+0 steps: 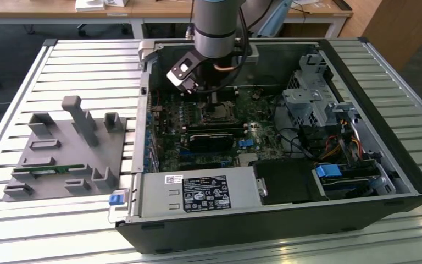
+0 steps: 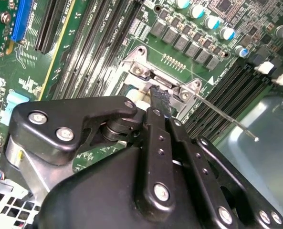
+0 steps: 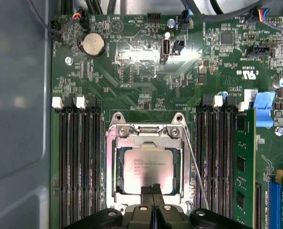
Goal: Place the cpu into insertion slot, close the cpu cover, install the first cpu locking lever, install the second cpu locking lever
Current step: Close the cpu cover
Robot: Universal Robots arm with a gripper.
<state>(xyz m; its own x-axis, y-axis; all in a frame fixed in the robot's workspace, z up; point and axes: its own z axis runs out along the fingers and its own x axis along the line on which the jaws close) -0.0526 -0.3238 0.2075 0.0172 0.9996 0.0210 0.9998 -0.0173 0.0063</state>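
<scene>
Slats of a metal table [image 1: 79, 66] were seen at the exterior view's left. A grey fixture tray [image 1: 64, 159] was laid on them, and a green memory module [image 1: 46, 170] was set in one of its holders. Towards the middle an open computer case [image 1: 255, 228] was seen, with a labelled power supply [image 1: 196, 193] along its near edge. The arm [image 1: 217, 27] was seen hanging down from the upper middle of the frame. The gripper [image 1: 212, 102] was held just over the insertion slot [image 1: 218, 114], and its tips were hard to tell from the dark board there. At the exterior view's right a metal drive cage [image 1: 310, 88] and a blue latch [image 1: 329, 171] were seen.

In the first wrist view the cpu [image 3: 148, 167] was seen seated in the slot. Its grey top was framed by the window of the cpu cover [image 3: 115, 162], which lay flat over it. The fingers [image 3: 147, 193] were held together with nothing visible between them. Their tips were at the cover's edge and hid part of it; whether they touched it could not be told. A thin locking lever [image 3: 196, 171] was seen beside the cover, slanting away from it towards the memory slots [image 3: 213, 157].

In the second wrist view most of the socket was covered by the gripper's black body. The lever's free end was seen sticking out past the slots, with the grey floor of the case beyond.
</scene>
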